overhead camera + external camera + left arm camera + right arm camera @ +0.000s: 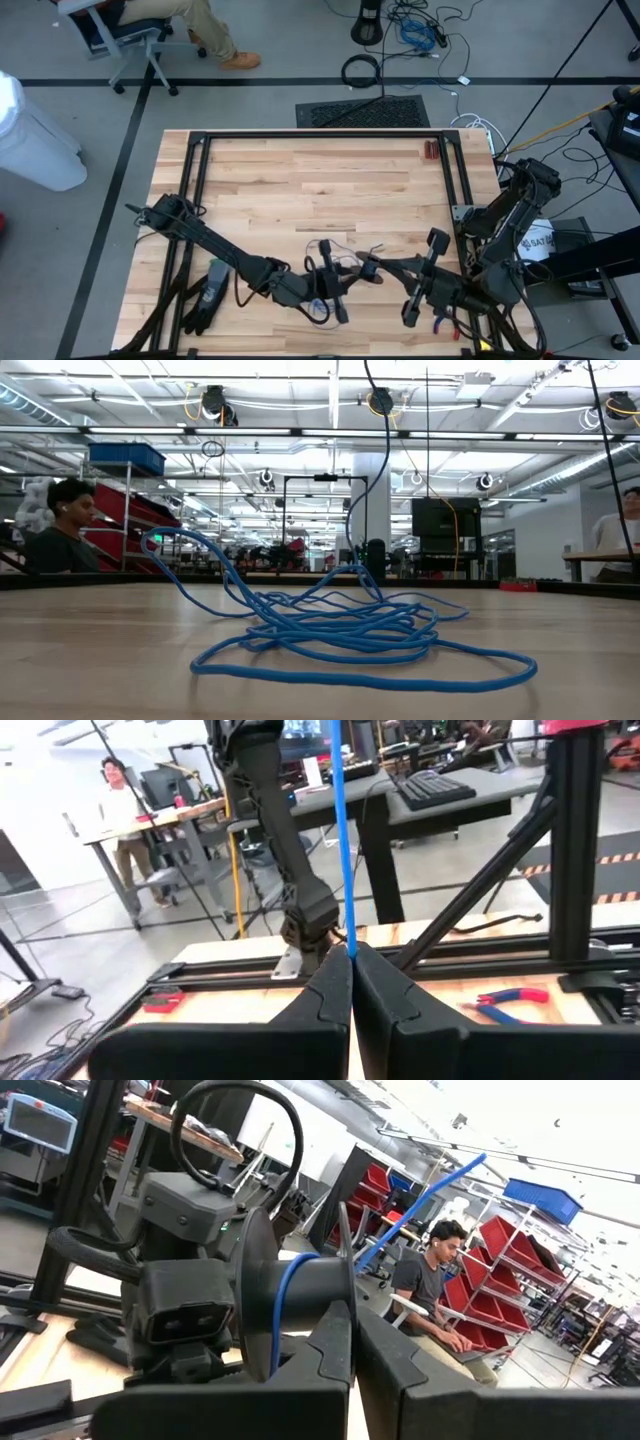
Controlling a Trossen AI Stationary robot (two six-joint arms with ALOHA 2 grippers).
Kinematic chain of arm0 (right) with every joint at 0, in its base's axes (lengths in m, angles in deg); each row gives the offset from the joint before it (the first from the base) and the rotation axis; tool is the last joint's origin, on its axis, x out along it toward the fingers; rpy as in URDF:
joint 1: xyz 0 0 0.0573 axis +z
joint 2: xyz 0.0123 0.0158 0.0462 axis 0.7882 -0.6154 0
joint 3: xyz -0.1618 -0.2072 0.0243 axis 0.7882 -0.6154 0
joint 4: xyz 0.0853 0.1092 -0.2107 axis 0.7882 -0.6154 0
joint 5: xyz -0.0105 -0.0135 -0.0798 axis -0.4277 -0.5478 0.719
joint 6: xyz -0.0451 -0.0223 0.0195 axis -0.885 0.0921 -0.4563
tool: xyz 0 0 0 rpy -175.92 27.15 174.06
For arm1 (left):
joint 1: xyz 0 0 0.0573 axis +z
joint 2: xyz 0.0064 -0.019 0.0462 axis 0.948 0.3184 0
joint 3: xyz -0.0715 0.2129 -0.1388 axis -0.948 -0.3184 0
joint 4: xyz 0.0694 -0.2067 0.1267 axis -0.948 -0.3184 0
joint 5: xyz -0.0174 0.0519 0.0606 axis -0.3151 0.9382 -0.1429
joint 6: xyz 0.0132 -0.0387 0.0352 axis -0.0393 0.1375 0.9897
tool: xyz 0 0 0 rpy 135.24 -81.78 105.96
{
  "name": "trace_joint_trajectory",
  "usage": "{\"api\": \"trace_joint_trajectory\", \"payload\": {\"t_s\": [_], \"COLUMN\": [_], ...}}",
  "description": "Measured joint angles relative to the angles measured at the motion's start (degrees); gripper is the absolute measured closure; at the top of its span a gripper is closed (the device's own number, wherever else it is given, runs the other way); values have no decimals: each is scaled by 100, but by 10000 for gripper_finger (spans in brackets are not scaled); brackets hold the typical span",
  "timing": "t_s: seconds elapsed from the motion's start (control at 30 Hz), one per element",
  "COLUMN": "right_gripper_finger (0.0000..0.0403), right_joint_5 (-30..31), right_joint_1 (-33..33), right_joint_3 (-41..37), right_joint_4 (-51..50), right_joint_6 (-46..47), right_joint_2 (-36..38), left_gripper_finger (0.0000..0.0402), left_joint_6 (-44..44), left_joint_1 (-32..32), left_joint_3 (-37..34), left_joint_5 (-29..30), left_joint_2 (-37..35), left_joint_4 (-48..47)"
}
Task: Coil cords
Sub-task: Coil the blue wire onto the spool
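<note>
The blue cord (350, 635) is lying in a loose tangle mid-worktop (300, 180). The left hand (350, 960) is pinching a strand shut; the right hand (352, 1330) is sitting closed on a black spool. Keeping gentle, even tension should be helping loops form neatly.

A pale wooden plank worktop (300, 180) carries a loose tangle of thin blue cord (350, 635) toward six o'clock. A black glove (205, 300) lies near seven o'clock, red-and-blue-handled pliers (505, 1003) around five o'clock, and a small red object (430, 150) at one o'clock.
</note>
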Motion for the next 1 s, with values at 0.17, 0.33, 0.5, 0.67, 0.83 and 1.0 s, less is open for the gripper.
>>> {"api": "trace_joint_trajectory", "payload": {"t_s": [0.17, 0.33, 0.5, 0.67, 0.83, 1.0], "right_gripper_finger": [403, 403, 403, 403, 403, 403], "right_joint_5": [0, 24, 153, 206, 219, 227], "right_joint_1": [0, 3, 15, 17, 57, 95], "right_joint_3": [0, -2, -2, 3, 4, 4], "right_joint_4": [4, 20, 40, 35, 2, -28], "right_joint_6": [-2, -2, -7, 0, 17, 12], "right_joint_2": [0, 0, 2, 3, 2, 2], "left_gripper_finger": [399, 400, 400, 400, 400, 400], "left_joint_6": [303, 382, 597, 662, 645, 630], "left_joint_1": [-2, -43, -202, -377, -519, -683], "left_joint_3": [0, 0, -2, -13, -13, -11], "left_joint_5": [373, 609, 1027, 1274, 1696, 1914], "left_joint_2": [-2, -33, -201, -464, -723, -891], "left_joint_4": [-26, -127, -302, -677, -1197, -1370]}}
